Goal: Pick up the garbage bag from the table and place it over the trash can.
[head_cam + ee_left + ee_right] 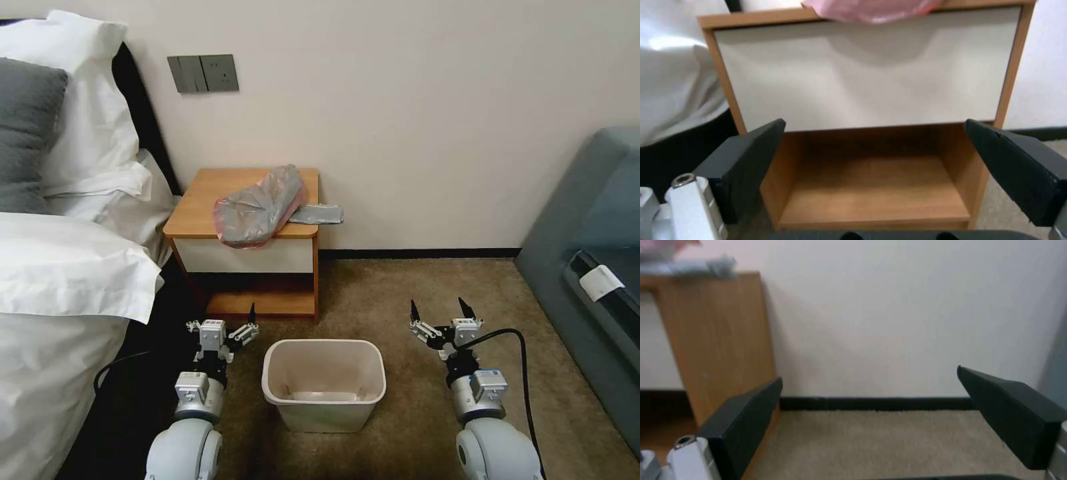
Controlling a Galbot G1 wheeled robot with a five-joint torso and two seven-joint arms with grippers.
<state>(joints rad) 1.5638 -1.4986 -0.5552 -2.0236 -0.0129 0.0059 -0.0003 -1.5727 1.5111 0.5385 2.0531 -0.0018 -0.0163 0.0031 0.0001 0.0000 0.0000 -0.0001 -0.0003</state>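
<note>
Crinkly grey plastic garbage bag droops over my orange-brown wooden counter; both hands wide open, empty, flanking cream plastic trash can. I'd pinch the overhanging edge.

Both arms reach forward, low. The left gripper sits just left of the trash can, fingers wide apart. The right gripper sits right of it, fingers spread too.
</note>
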